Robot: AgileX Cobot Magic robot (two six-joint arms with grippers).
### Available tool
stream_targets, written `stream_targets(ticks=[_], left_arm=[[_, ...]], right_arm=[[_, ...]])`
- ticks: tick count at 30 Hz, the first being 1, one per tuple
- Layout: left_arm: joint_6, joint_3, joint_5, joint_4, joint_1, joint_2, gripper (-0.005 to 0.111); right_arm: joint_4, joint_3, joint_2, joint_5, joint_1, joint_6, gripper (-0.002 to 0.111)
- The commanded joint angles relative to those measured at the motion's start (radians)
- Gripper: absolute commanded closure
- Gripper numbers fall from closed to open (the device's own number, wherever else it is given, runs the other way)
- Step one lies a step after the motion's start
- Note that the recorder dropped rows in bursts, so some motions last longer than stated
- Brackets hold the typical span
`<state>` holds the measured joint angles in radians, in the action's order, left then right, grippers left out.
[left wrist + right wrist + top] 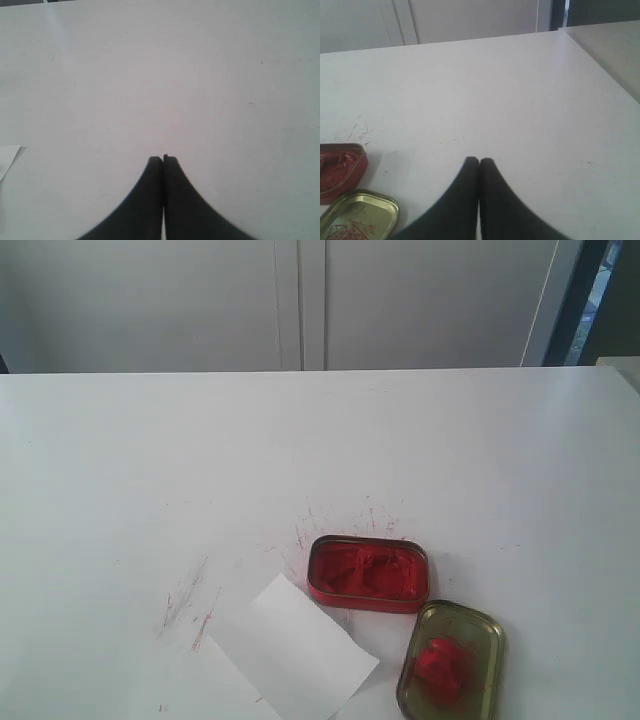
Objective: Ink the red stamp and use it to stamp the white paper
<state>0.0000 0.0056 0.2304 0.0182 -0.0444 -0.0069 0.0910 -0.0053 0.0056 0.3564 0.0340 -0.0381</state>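
The white paper (295, 650) lies flat and slanted near the table's front edge, left of the tin; one corner of the paper (7, 158) shows in the left wrist view. A red lump (441, 667) lies inside the gold lid (484, 635); I cannot tell whether it is the red stamp or smeared ink. My left gripper (163, 159) is shut with nothing in it over bare table. Also shut and empty, my right gripper (479, 161) hangs to the right of the lid (356, 215). Neither gripper appears in the exterior view.
The open red ink tin (368, 573) sits right of the paper, just behind the lid, with the tin's end (340, 167) in the right wrist view. Red scratch marks (190, 602) streak the white tabletop (300, 440). Cabinet doors stand behind the table.
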Motion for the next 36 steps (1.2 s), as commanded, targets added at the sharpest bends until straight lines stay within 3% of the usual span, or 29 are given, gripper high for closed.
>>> stream_targets(ticks=[1, 26, 36], left_arm=[[0.0, -0.006, 0.001, 0.01, -0.002, 0.007, 0.107], [0.0, -0.006, 0.001, 0.01, -0.002, 0.007, 0.107], [0.0, -0.006, 0.001, 0.01, -0.002, 0.007, 0.107]], right_arm=[[-0.007, 0.005, -0.006, -0.015, -0.004, -0.003, 0.108], [-0.007, 0.005, -0.006, -0.024, -0.004, -0.004, 0.108], [-0.007, 0.005, -0.006, -0.276, -0.004, -0.004, 0.108]])
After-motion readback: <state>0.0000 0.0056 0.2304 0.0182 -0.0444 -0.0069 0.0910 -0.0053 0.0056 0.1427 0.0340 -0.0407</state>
